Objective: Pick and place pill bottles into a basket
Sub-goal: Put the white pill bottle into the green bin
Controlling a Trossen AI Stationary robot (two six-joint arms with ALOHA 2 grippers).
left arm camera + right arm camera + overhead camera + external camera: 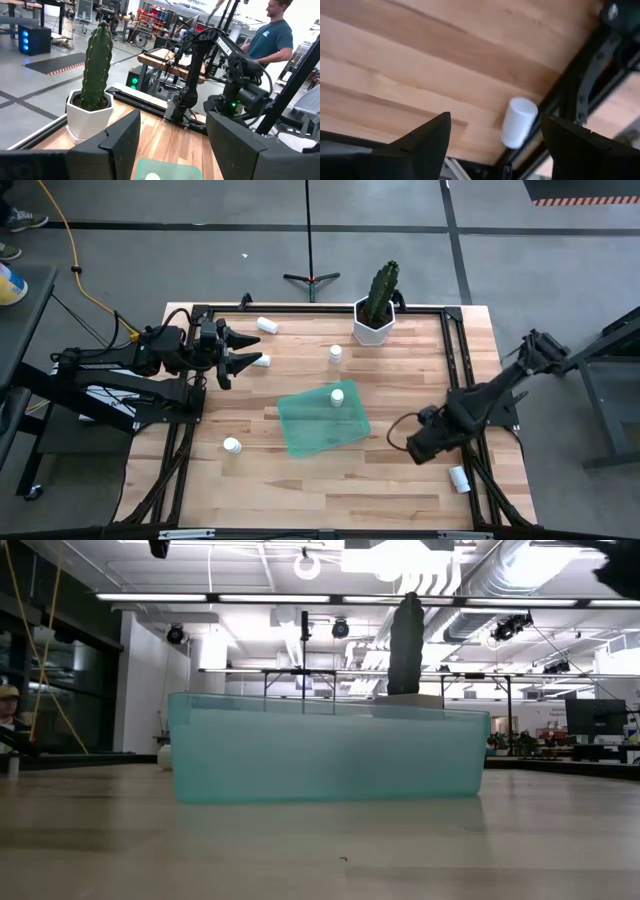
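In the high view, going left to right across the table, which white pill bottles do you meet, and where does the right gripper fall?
Bottle off the tray's left corner → bottle by the left gripper → bottle at the far edge → right gripper → bottle at the right edge.

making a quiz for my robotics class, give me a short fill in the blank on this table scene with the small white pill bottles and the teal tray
1. Inside the shallow translucent teal-green plastic tray stands ____ small white pill bottle.
2. The white hexagonal pot at the table's far edge holds a green ____.
3. The right gripper hangs with open fingers over the wooden table near a white bottle lying on its ____.
4. The open left gripper holds ____.

Missing words: one; cactus; side; nothing
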